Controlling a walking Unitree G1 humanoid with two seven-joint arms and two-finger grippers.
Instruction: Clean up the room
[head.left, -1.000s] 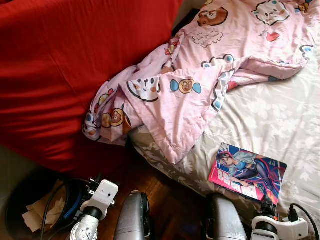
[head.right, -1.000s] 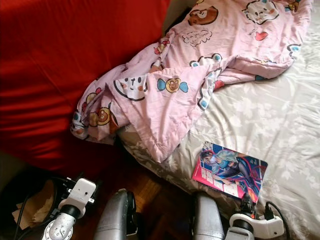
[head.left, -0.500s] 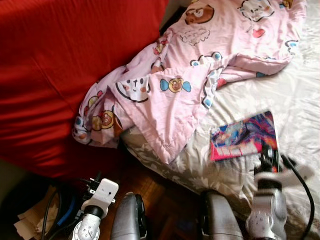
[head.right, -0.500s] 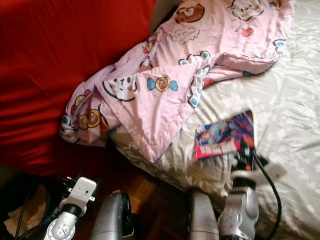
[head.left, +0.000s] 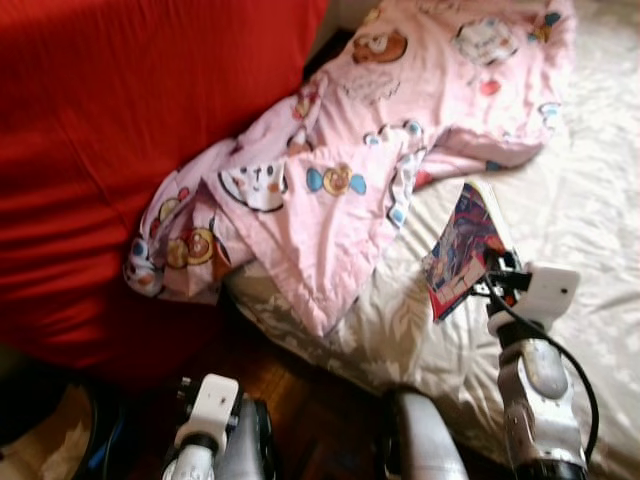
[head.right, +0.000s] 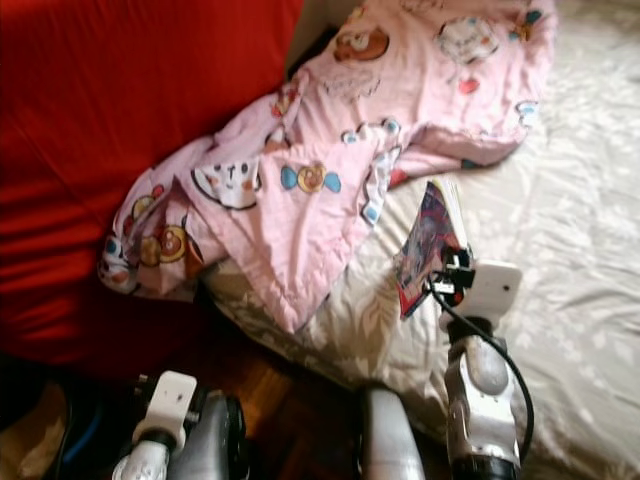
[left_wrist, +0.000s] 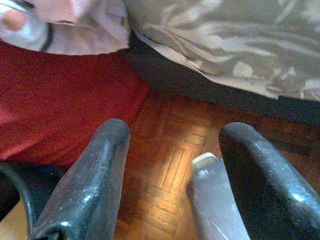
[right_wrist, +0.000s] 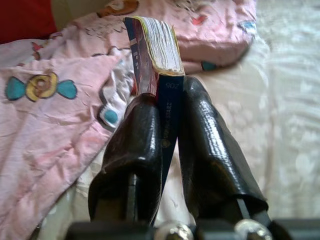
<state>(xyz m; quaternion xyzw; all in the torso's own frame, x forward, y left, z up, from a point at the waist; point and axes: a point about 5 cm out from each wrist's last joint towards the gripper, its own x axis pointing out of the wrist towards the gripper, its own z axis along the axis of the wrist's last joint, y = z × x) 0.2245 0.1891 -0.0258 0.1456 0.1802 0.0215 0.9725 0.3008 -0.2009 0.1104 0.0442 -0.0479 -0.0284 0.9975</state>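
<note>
A colourful comic book (head.left: 462, 248) stands lifted on edge above the floral bedsheet (head.left: 590, 210), with my right gripper (head.left: 497, 280) shut on its lower edge. In the right wrist view the two black fingers (right_wrist: 145, 135) clamp the book (right_wrist: 155, 55) by its spine, page edges facing up. My left gripper (left_wrist: 170, 165) hangs open low over the wooden floor (left_wrist: 170, 150), its wrist (head.left: 205, 405) at the bottom left of the head views.
A crumpled pink cartoon-print blanket (head.left: 350, 170) lies across the bed and spills onto a large red cushion (head.left: 120, 130). A dark bin (head.left: 50, 440) with paper sits at the bottom left. My grey legs (head.left: 420, 450) stand on the floor by the bed's edge.
My right gripper reached up onto the bed, shut on the comic book and raised it from flat to standing on edge. The camera has shifted slightly; the left arm stays low.
</note>
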